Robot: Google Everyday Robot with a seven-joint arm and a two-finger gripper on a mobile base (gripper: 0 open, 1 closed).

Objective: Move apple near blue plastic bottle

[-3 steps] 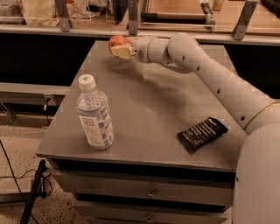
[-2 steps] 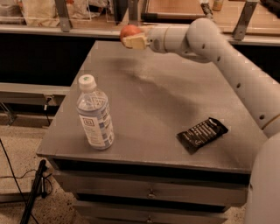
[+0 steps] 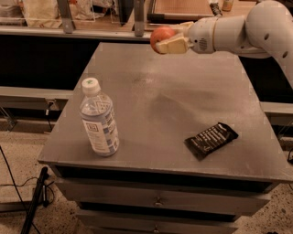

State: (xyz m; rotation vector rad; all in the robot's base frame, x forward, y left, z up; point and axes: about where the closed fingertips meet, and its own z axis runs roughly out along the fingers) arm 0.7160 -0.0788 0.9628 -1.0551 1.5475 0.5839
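The red-orange apple [image 3: 161, 37] is held in the air above the far middle of the grey table [image 3: 160, 100]. My gripper [image 3: 170, 40] reaches in from the right on a white arm and is shut on the apple, clear of the tabletop. The blue plastic bottle [image 3: 98, 119], clear bluish with a white cap and a white-and-blue label, stands upright near the table's front left corner, well apart from the apple.
A flat black snack wrapper [image 3: 211, 139] lies near the front right of the table. Drawers [image 3: 158, 201] sit below the tabletop. A counter with shelves and bags [image 3: 41, 11] runs behind the table. Cables lie on the floor at left.
The gripper has lifted the apple off the far left of the table and carried it up and to the right. The bottle and wrapper have not moved.
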